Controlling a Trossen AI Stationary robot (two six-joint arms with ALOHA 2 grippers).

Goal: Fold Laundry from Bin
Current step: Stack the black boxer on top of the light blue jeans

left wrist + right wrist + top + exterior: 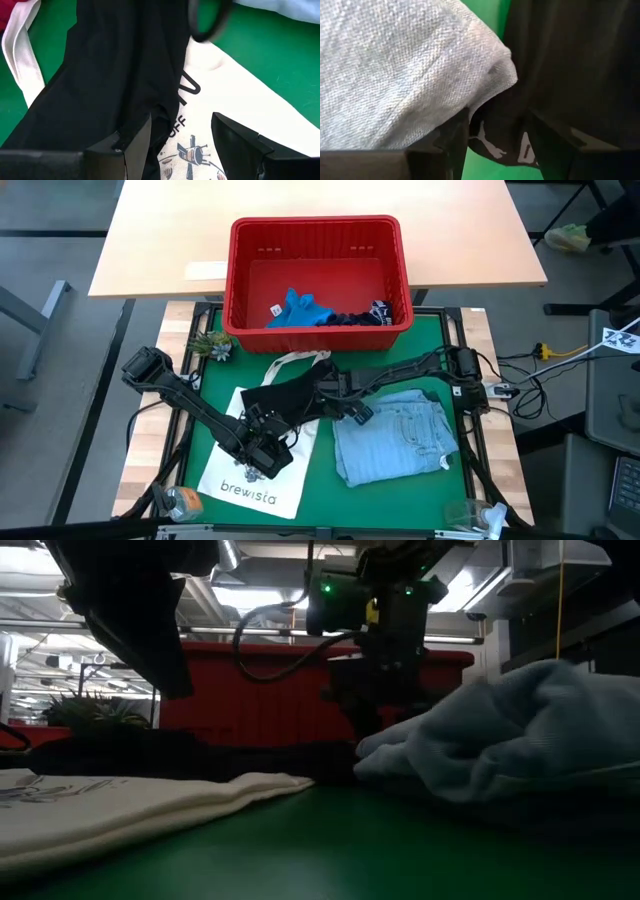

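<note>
the red bin (250, 270) sits at the far side of the table with a bright blue piece (298, 310) and a navy piece (365, 316) left inside. a folded pair of jeans (395, 440) lies on the green mat (400, 345), and next to it a dark garment (290, 395) is spread partly over a white tote bag (235, 485). the left gripper (180, 145) is low over the near edge of the dark garment, its fingers wide apart with the hem and the bag's print showing between them, and it holds nothing. the right gripper (495, 145) is down where the dark garment meets the jeans; its fingers also stand apart, with dark cloth and a small white logo between them, and it does not look closed on anything. i think the step is getting hold of the dark garment to lay it out flat. to do it well, each gripper should pinch only the dark cloth, not the jeans or the tote bag under it. grabbing two far-apart edges would let the arms pull it smooth. a slow lift would keep the folded jeans from being dragged out of shape.
</note>
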